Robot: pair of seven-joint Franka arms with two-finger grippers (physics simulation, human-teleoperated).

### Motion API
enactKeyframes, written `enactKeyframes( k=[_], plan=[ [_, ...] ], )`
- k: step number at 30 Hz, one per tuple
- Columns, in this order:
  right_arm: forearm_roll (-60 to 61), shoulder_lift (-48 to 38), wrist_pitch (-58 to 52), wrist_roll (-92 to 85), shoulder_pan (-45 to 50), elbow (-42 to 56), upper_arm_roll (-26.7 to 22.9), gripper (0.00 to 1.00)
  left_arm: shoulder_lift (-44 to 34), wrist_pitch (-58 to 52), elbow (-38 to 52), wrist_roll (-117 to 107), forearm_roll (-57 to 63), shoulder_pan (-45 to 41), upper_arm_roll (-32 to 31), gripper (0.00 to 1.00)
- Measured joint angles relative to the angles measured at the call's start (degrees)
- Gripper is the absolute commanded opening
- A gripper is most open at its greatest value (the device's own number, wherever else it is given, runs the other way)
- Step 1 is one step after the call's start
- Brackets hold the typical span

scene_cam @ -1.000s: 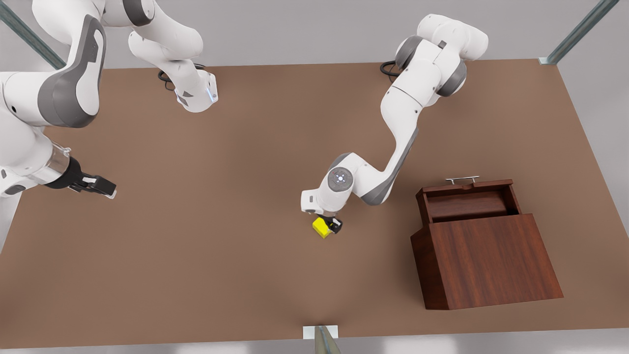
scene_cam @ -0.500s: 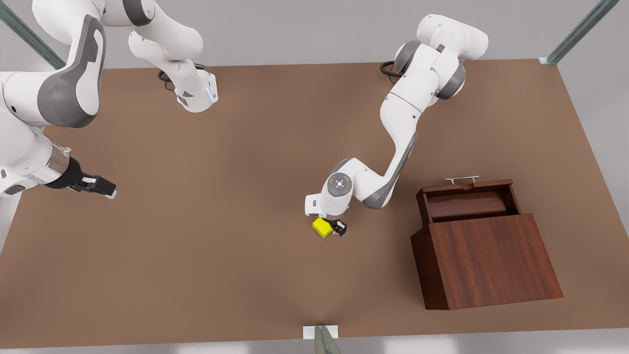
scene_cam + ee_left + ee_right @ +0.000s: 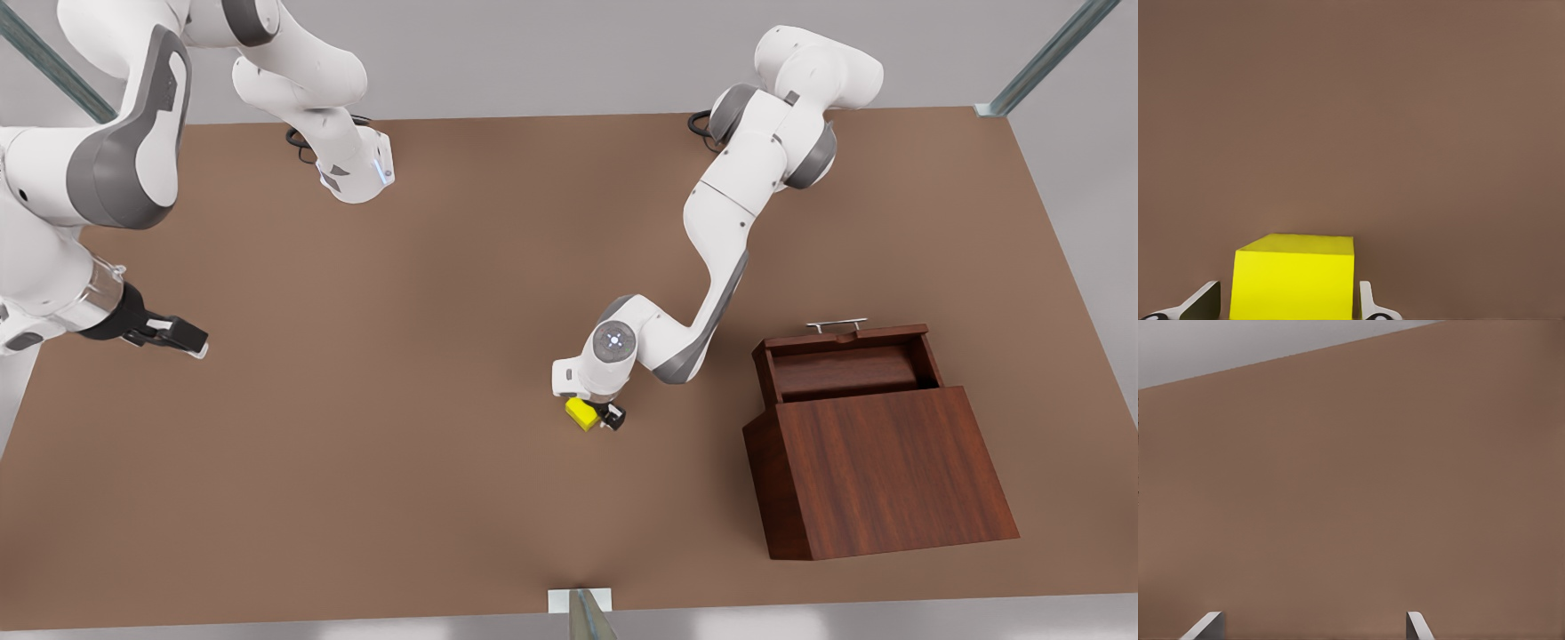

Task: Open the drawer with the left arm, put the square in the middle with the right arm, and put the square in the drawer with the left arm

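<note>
Now the square (image 3: 581, 412) sits on the tabletop (image 3: 427, 444), well apart from the open drawer (image 3: 845, 369). The left gripper (image 3: 597, 414) straddles it, fingers (image 3: 1368, 303) spread beside flat opposite faces. It looks rigid, light, perhaps slick. The right gripper (image 3: 182, 341) waits far off, fingers spread.

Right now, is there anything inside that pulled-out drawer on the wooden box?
The drawer shows a bare wooden floor. Its rear part is covered by the wooden box. The yellow cube sits on the table, between the left gripper fingers.
</note>
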Motion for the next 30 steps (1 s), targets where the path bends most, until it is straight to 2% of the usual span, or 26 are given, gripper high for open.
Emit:
enactKeyframes(
  k=[2,3,6,7,9,30],
  plan=[
    [-0.05,0.14,0.05,-0.04,-0.02,-0.09,0.00,1.00,0.01,0.00,0.00,0.12,0.08,-0.05,0.00,1.00],
    [-0.10,0.14,-0.03,-0.08,-0.02,-0.09,0.00,1.00,0.11,0.00,0.00,0.08,0.14,-0.05,0.00,0.95],
    [-0.93,0.14,-0.04,0.25,-0.07,-0.09,0.00,1.00,0.47,0.00,0.00,-0.04,0.99,-0.04,0.00,0.93],
    [-0.93,0.14,-0.04,0.27,-0.05,-0.09,0.00,1.00,0.48,0.00,0.00,-0.09,1.18,0.01,0.00,0.87],
    [-0.93,0.14,-0.03,0.36,-0.11,-0.09,0.00,1.00,0.53,0.00,-0.09,-0.13,1.38,-0.04,0.00,0.82],
    [-0.84,0.23,0.14,0.36,-0.51,0.00,-0.08,1.00,0.57,-0.04,-0.18,-0.48,1.71,-0.04,0.00,0.75]
  ],
)
